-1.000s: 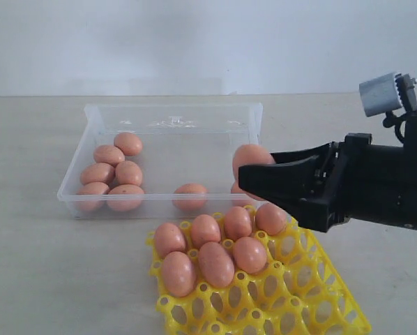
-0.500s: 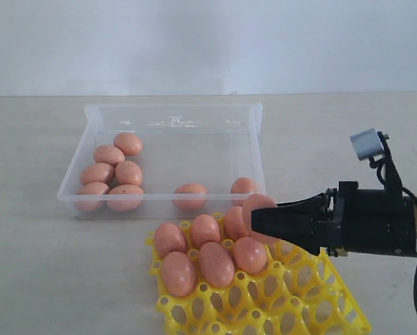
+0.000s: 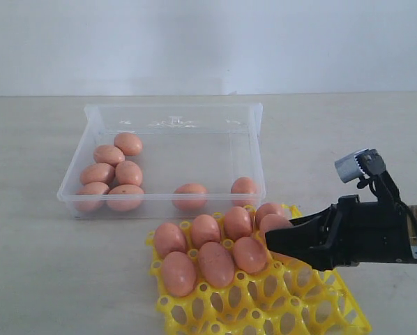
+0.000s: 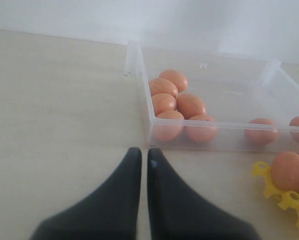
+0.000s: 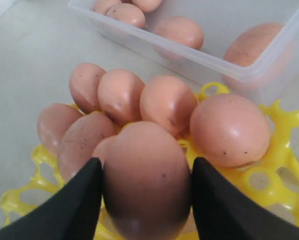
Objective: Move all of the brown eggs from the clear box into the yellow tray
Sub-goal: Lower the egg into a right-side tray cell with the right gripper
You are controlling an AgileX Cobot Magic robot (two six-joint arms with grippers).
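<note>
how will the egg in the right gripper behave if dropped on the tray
Probably rolls: the brown egg is smooth and oval, so outside a cup of the yellow tray it could wander. Likely slippery, as the right gripper pinches only its curved sides. It may crack if dropped hard.

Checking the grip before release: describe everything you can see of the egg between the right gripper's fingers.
The egg is a smooth, matte orange-brown oval with a few tiny dark specks and no cracks showing. It stands roughly on end, clamped on both sides by the black fingers of the right gripper. It is low over the yellow tray. Whether it rests in a cup or touches the neighbouring eggs cannot be told.
</note>
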